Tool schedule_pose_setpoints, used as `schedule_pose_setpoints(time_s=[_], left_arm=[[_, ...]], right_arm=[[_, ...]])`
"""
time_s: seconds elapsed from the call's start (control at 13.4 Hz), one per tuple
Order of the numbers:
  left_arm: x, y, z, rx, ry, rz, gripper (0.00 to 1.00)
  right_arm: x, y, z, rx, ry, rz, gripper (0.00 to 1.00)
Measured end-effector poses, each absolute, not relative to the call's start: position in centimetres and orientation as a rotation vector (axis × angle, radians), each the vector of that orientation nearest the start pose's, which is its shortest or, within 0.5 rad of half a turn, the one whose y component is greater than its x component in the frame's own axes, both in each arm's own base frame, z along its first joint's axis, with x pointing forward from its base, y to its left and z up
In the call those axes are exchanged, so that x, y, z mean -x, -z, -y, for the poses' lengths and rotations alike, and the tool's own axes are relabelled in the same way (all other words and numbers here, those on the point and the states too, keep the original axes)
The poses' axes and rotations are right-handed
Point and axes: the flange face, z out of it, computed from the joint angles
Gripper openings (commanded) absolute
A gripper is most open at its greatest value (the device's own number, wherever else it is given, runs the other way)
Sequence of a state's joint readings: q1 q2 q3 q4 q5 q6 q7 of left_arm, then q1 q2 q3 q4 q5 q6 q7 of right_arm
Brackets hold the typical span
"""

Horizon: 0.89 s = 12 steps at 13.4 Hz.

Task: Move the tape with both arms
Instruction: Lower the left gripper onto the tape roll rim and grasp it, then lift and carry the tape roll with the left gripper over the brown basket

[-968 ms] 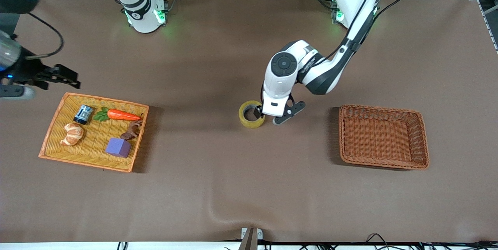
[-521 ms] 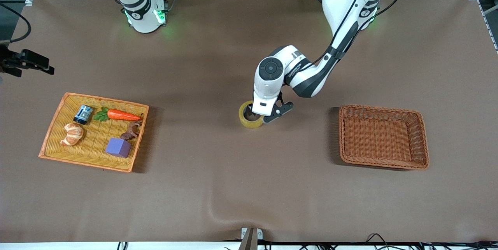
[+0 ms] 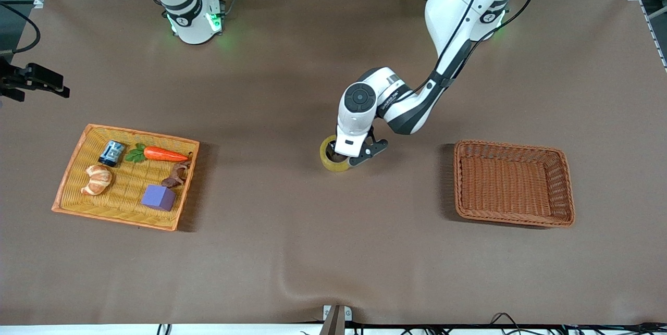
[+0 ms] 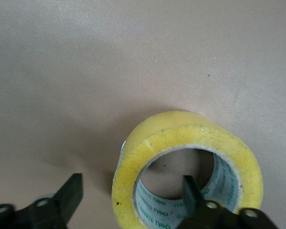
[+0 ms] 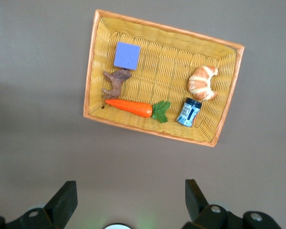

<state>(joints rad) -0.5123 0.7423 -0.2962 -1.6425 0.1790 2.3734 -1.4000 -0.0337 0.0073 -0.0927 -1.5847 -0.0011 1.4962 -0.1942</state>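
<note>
Near the middle of the table (image 3: 292, 251) we have the tape (image 3: 329, 158) lying flat with its hole facing up, between the yellow tray (image 3: 73, 178) at the right arm's end and the empty brown basket (image 3: 565, 189) at the left arm's end. Our left gripper (image 3: 350, 159) is down on the roll: in the left wrist view (image 4: 133, 198) its fingers (image 4: 71, 193) are spread open, one standing inside the grey-white core and the other outside the yellow wall of the tape (image 4: 181, 138), so the wall sits between them without being pinched yet. Our right gripper (image 3: 39, 82) hangs at the edge of the table at the right arm's end, waiting; the right wrist view (image 5: 128, 200) shows its fingers (image 5: 64, 200) wide apart and holding nothing, looking down on the yellow tray (image 5: 88, 71). That tray holds a carrot (image 3: 164, 154), a croissant (image 3: 96, 179), a purple block (image 3: 158, 197), a small blue can (image 3: 111, 152) and a small brown figure (image 3: 176, 174).
</note>
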Motion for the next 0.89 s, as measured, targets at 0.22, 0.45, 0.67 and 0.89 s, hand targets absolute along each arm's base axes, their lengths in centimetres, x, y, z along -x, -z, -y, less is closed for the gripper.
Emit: schedule_pose_setpoints(time_s=[0.22,0.45,0.67,0.89], left_arm=[[-49.5,-19.8,48.0,3.083,-0.082,0.855,0.00],[-49.6,-19.6,47.8,3.078,-0.084,0.858,0.00],[-51.1,-20.9,47.5,3.094,-0.052,0.892,0.00],[-55.2,-27.7,45.2,3.123,0.061,0.991,0.00]], right_arm=[[-54.7,-61.1,7.5,3.132,-0.087,0.089,1.00],[-54.8,-61.1,8.1,3.135,-0.070,0.053,1.00],[-54.7,-60.9,8.1,3.134,-0.087,-0.005,1.00],[-54.4,-60.6,7.1,3.128,-0.141,0.008,1.00]])
